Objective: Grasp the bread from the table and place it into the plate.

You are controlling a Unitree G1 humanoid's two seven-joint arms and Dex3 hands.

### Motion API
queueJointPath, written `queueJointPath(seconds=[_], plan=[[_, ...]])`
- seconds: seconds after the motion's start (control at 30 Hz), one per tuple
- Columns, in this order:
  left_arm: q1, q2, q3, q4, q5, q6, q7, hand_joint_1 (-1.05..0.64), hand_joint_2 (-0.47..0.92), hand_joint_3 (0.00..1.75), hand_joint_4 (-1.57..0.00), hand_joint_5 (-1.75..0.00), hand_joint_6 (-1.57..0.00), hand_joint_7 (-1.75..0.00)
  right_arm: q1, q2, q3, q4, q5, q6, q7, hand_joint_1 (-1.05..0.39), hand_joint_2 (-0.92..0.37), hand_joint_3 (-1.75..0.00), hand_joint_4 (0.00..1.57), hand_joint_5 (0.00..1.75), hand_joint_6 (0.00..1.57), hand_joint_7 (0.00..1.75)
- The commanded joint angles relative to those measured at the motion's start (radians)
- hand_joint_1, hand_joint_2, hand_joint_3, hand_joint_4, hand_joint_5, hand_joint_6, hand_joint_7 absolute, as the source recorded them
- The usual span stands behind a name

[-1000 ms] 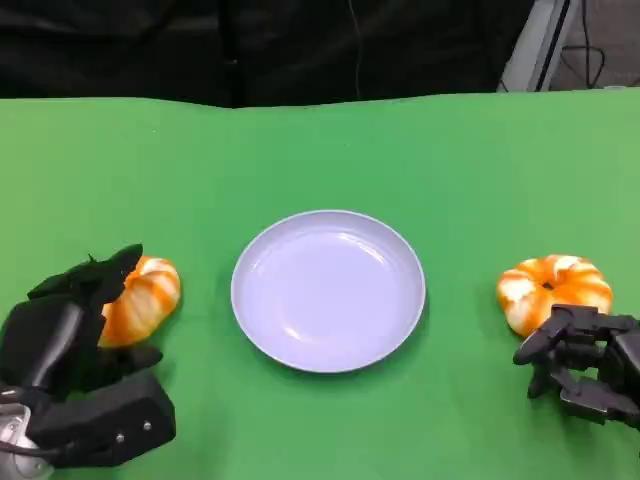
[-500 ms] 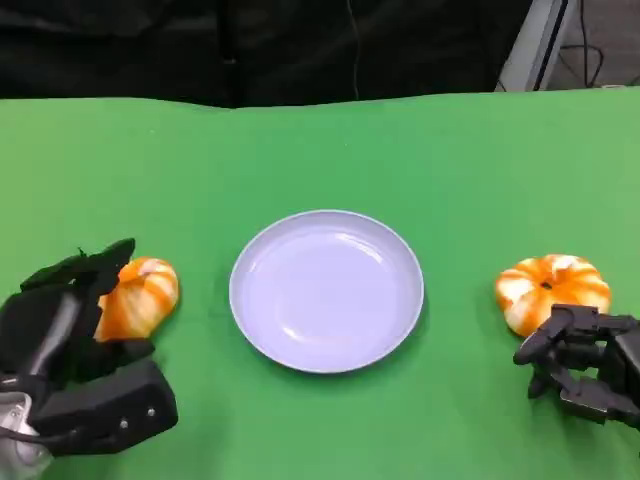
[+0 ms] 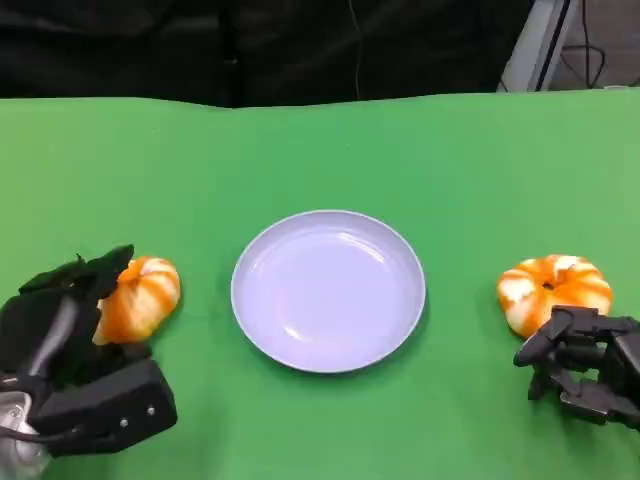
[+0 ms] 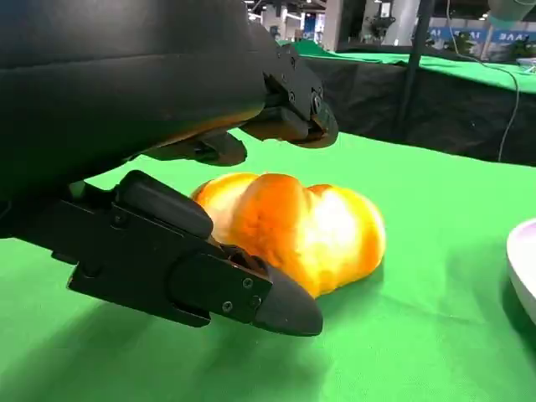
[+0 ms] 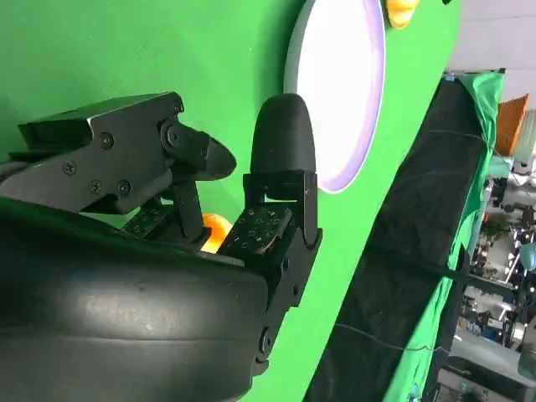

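Observation:
An orange-and-white bread [image 3: 142, 297] lies on the green table left of the lavender plate [image 3: 328, 290]. My left hand [image 3: 60, 340] reaches around it from the near left. In the left wrist view the bread [image 4: 301, 230] rests on the cloth, with the fingers [image 4: 289, 117] arched above it across a gap and the thumb [image 4: 209, 276] low along its near side. A second bread [image 3: 553, 287] sits right of the plate. My right hand [image 3: 585, 365] hovers just in front of it, fingers bent and holding nothing.
The green cloth [image 3: 330, 150] runs back to a dark curtain. The right wrist view shows the plate [image 5: 339, 92] beyond my right hand [image 5: 167, 251]. A sliver of the plate rim [image 4: 523, 268] shows in the left wrist view.
My left hand has drawn slightly toward the near left and its fingers sit lower around the bread. The bread, the plate and the right hand stay put.

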Motion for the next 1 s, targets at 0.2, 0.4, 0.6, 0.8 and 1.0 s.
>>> queueJointPath(seconds=[0.2,0.4,0.6,0.8,1.0], plan=[[-0.016,0.007,0.002,0.004,-0.002,0.0,0.002,-0.76,0.92,0.07,-0.41,0.0,-0.39,-0.01,0.009,-0.017,-0.01,-0.01,0.013,-0.008,0.002,0.09,-0.8,-0.68,0.89,1.37,0.95,0.95],[-0.018,0.007,0.0,0.006,-0.001,0.007,-0.005,-0.77,0.92,0.08,-0.41,0.0,-0.38,0.0,0.01,-0.017,-0.011,-0.009,0.015,-0.007,0.003,0.09,-0.8,-0.68,0.89,1.37,0.95,0.95],[-0.023,-0.001,-0.005,0.015,0.0,0.023,-0.019,-0.7,0.92,0.07,-0.41,0.0,-0.39,0.0,0.011,-0.019,-0.011,-0.01,0.013,-0.01,0.002,0.09,-0.81,-0.66,0.89,1.37,0.95,0.95],[-0.034,-0.007,-0.027,0.023,0.014,0.062,-0.033,-0.67,0.92,0.06,-0.41,0.0,-0.41,-0.01,0.011,-0.017,-0.014,-0.012,0.022,-0.003,0.011,0.09,-0.81,-0.66,0.89,1.37,0.95,0.95],[-0.045,-0.006,-0.043,0.028,0.017,0.084,-0.056,-0.71,0.92,0.11,-0.41,0.0,-0.44,-0.01,0.013,-0.016,-0.014,-0.013,0.023,-0.005,0.014,0.1,-0.82,-0.65,0.89,1.38,0.95,0.94]])
